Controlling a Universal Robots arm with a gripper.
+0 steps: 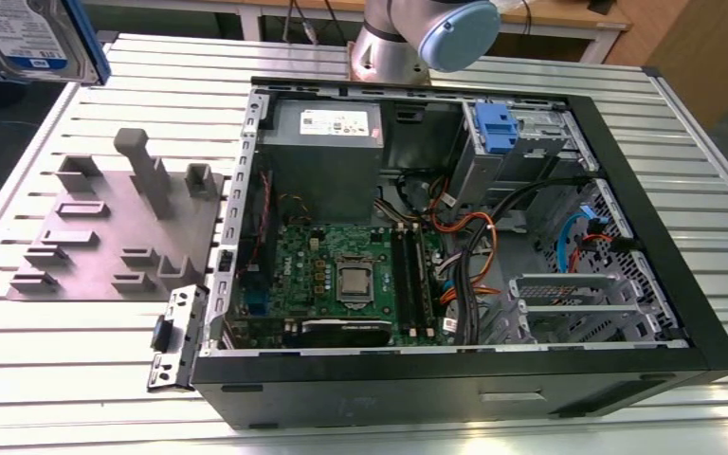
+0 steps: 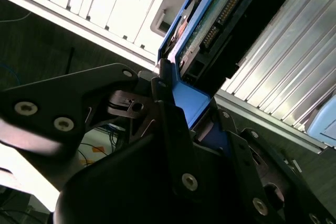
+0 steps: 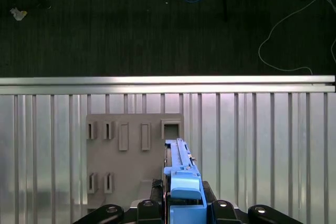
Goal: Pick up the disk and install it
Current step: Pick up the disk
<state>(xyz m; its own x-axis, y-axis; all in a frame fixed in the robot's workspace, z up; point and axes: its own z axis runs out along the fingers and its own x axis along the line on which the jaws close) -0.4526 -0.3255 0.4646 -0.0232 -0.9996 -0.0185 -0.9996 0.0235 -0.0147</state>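
Gripper (image 3: 185,208) clamped shut on disk (image 1: 33,38); ribbed aluminium surface (image 1: 61,379), dark floor (image 3: 131,30) beyond its edge; disk silver-grey, white-and-blue label, blue rails

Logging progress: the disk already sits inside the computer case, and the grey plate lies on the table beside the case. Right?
No. The disk is not in the case; the pincer holds it by its blue rail, as the first wrist view shows. The grey plate does lie on the table beside the case.
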